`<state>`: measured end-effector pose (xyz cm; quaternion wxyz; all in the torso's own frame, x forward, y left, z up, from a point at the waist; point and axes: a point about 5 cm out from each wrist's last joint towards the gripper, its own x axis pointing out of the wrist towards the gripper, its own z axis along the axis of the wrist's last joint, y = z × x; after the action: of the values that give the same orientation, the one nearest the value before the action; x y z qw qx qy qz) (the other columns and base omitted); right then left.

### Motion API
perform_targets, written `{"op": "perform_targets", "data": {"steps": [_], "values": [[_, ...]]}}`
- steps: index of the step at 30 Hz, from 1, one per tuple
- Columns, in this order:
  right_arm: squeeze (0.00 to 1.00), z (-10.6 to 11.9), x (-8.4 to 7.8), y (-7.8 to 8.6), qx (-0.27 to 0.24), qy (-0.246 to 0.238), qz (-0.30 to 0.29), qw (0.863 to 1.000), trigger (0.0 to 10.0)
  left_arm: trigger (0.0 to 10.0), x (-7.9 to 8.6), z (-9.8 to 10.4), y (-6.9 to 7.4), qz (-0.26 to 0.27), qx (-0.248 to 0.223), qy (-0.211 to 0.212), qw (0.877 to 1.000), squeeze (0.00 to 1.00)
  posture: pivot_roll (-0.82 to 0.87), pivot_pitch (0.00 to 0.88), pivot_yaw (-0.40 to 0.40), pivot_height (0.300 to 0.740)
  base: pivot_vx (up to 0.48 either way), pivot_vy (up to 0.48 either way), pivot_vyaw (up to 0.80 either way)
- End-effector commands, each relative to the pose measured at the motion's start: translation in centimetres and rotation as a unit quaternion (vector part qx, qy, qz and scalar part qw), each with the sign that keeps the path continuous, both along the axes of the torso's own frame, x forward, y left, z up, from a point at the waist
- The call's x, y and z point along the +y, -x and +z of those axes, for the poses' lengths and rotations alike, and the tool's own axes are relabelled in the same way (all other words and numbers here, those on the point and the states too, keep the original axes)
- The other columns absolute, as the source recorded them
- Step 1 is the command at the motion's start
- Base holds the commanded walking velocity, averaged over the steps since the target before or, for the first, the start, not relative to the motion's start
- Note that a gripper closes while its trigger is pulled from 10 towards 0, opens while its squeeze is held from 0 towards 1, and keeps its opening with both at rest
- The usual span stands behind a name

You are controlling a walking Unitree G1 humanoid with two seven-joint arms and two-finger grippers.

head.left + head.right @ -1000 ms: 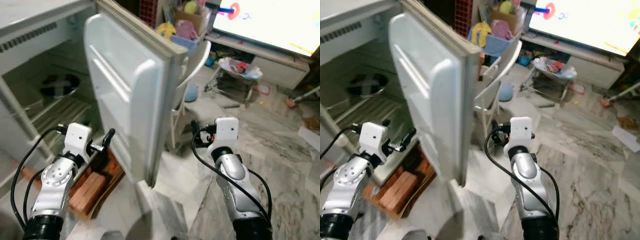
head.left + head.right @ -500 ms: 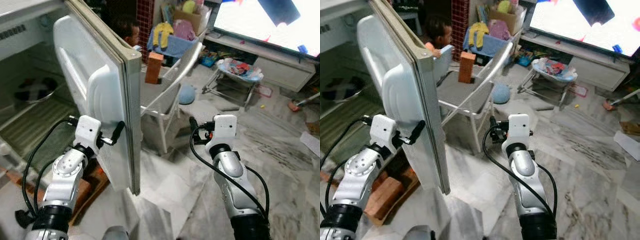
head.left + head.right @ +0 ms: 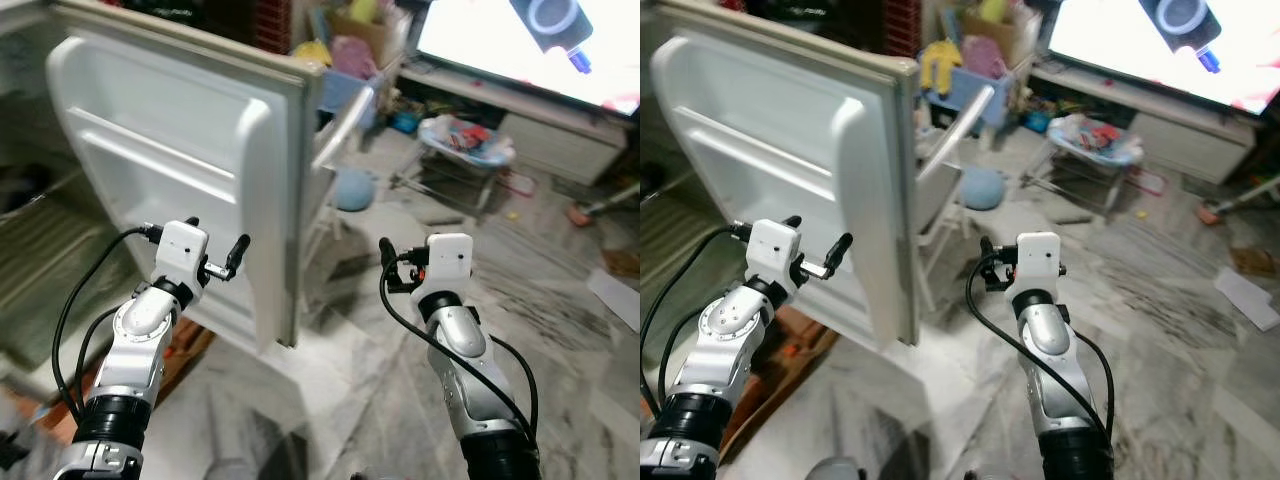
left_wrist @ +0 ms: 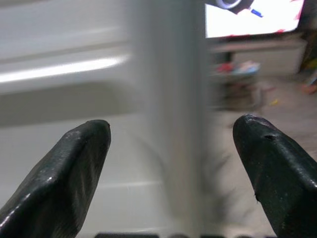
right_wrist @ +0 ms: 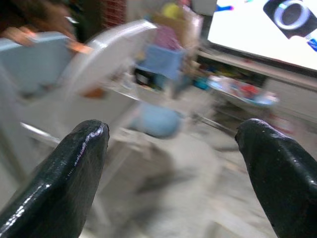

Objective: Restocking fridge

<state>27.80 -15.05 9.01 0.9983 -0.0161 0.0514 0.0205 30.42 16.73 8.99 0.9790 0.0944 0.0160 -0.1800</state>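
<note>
Just ahead of the left gripper, the white plastic-lined fridge door stands ajar, its tall free edge upright between the 2 arms and far nearer the left one. Both pairs of black fingers are spread wide and hold nothing, the right gripper hanging over the marble floor. Left wrist view shows the door's edge between its fingers; right wrist view looks past to a blurred white chair.
</note>
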Motion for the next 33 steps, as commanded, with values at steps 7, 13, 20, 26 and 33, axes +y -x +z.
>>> {"op": "perform_targets", "data": {"steps": [7, 13, 20, 26, 33], "values": [[0.00, 0.7, -0.3, -0.4, -0.015, 0.000, -0.010, 1.000, 10.0, 10.0, 1.9, 0.1, 0.4, 0.028, -0.001, 0.007, 1.000, 0.00, 0.11, 0.000, -0.051, 0.740, 0.036, 0.000, 0.00], [0.00, 0.8, -0.4, -0.6, -0.016, 0.001, -0.010, 1.000, 10.0, 10.0, 4.6, -0.1, 1.7, 0.068, 0.007, -0.003, 0.998, 0.00, 0.12, 0.000, -0.047, 0.740, 0.000, 0.000, 0.00], [0.00, 1.8, -0.5, -1.3, -0.031, 0.003, -0.009, 0.999, 10.0, 10.0, 4.0, 0.8, 2.8, 0.071, -0.001, -0.004, 0.997, 0.00, 0.12, 0.043, -0.041, 0.740, 0.000, 0.000, -0.19], [0.00, 2.1, -0.8, -1.5, -0.035, 0.004, -0.011, 0.999, 10.0, 10.0, 3.1, 0.7, 3.2, 0.069, -0.002, -0.001, 0.998, 0.00, 0.11, 0.042, -0.049, 0.740, 0.000, 0.000, -0.80], [0.00, 1.9, -0.5, -1.2, -0.031, 0.001, -0.012, 0.999, 10.0, 10.0, 2.3, 0.1, 3.4, 0.063, 0.015, 0.015, 0.998, 0.00, 0.10, 0.018, -0.039, 0.740, 0.000, -0.034, -0.80]]}}
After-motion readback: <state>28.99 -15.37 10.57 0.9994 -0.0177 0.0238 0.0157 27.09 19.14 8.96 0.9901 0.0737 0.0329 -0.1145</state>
